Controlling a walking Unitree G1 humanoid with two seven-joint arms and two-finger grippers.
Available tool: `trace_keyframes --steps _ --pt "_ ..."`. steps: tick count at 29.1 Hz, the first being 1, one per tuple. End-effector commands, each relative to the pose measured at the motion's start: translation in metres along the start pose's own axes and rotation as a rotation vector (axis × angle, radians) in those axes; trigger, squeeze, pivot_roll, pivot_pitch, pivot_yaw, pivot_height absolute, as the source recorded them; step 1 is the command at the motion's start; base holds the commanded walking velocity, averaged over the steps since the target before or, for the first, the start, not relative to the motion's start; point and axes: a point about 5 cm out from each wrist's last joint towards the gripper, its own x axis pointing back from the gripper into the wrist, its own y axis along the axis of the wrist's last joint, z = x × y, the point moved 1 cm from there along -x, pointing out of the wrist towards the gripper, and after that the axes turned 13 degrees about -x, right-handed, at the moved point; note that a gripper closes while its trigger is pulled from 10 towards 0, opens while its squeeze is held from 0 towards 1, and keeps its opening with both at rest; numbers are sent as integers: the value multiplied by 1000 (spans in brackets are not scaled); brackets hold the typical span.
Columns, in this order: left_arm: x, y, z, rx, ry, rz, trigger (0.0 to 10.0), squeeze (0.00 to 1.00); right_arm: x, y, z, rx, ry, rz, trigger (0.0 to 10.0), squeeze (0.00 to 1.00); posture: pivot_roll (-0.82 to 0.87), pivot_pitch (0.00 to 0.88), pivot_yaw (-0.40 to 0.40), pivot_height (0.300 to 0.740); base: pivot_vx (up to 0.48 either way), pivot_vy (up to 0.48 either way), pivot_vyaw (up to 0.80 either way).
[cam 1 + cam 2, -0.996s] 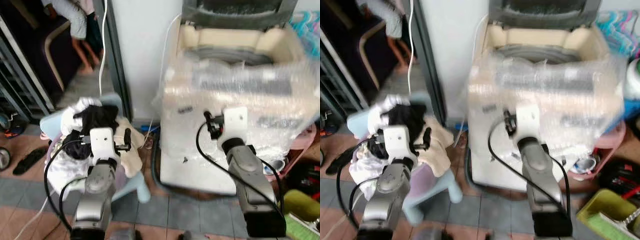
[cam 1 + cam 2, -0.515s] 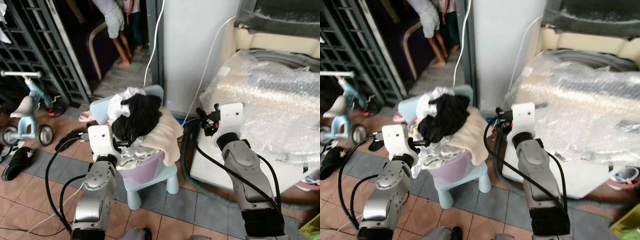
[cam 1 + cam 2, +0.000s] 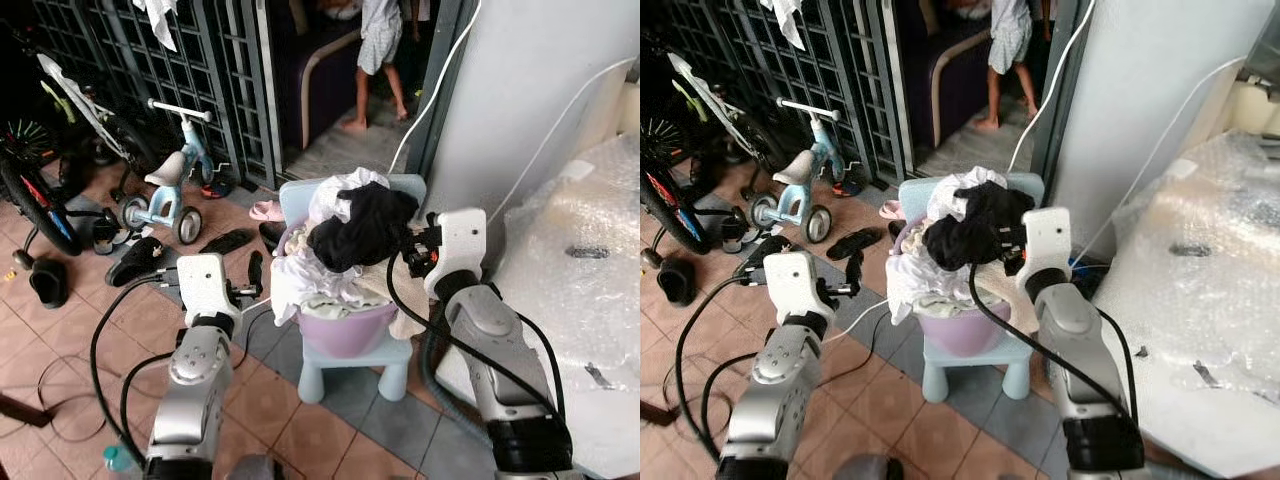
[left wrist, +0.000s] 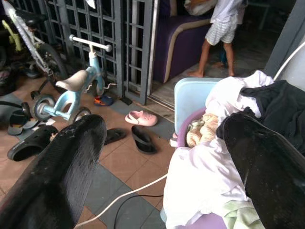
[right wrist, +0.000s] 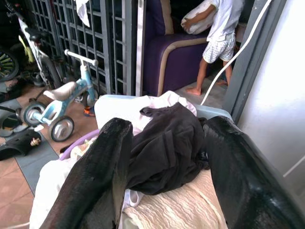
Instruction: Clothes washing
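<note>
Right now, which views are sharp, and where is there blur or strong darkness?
Eye views: sharp and daylit; the bubble wrap looks washed out, the doorway behind the gate is dark. Left wrist view: clothes clear, near fingers soft. Right wrist view: black garment sharp, fingers blurred.

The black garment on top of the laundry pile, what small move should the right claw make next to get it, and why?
Probably ease the right claw forward and down onto the black garment, then close. Its fingers are spread open on either side of the garment, which lies on top of the pile in the purple basin, so nothing covers it. The left claw is also open, beside the white clothes.
</note>
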Motion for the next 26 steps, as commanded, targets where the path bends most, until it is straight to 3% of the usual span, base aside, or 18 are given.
trace_keyframes --steps 1,4,7,10,14,16,18,20,26 --pt "0 2 0 7 0 -6 10000 0 -1 -2 -1 55 -9 4 10000 0 -57 0 8 740 244 0 0" --pt "0 2 0 9 -2 -5 10000 0 -1 -6 0 26 14 27 10000 0 -57 0 8 740 266 0 0" --pt "0 2 -1 13 -5 -6 10000 0 -1 -12 -4 76 -31 69 10000 0 -56 0 7 740 284 0 0" --pt "0 1 -1 15 -4 -6 10000 0 2 -15 -1 -6 12 92 10000 0 -55 0 6 740 406 0 0" --pt "0 1 -1 16 -3 -3 10000 0 0 -21 -6 62 -28 124 10000 0 -55 0 5 740 408 0 0" --pt "0 1 -2 17 -4 -3 10000 0 0 -21 -1 53 16 116 10000 0 -54 0 3 740 405 0 0" --pt "0 1 -1 17 1 -1 10000 0 1 -26 0 126 24 142 10000 0 -55 0 2 740 409 0 0" --pt "0 0 1 21 13 5 10000 0 3 -33 7 89 66 191 10000 0 -52 0 0 740 407 0 0" --pt "1 -1 1 20 16 8 10000 0 3 -42 6 144 87 255 10000 0 -44 0 -3 740 394 0 0"
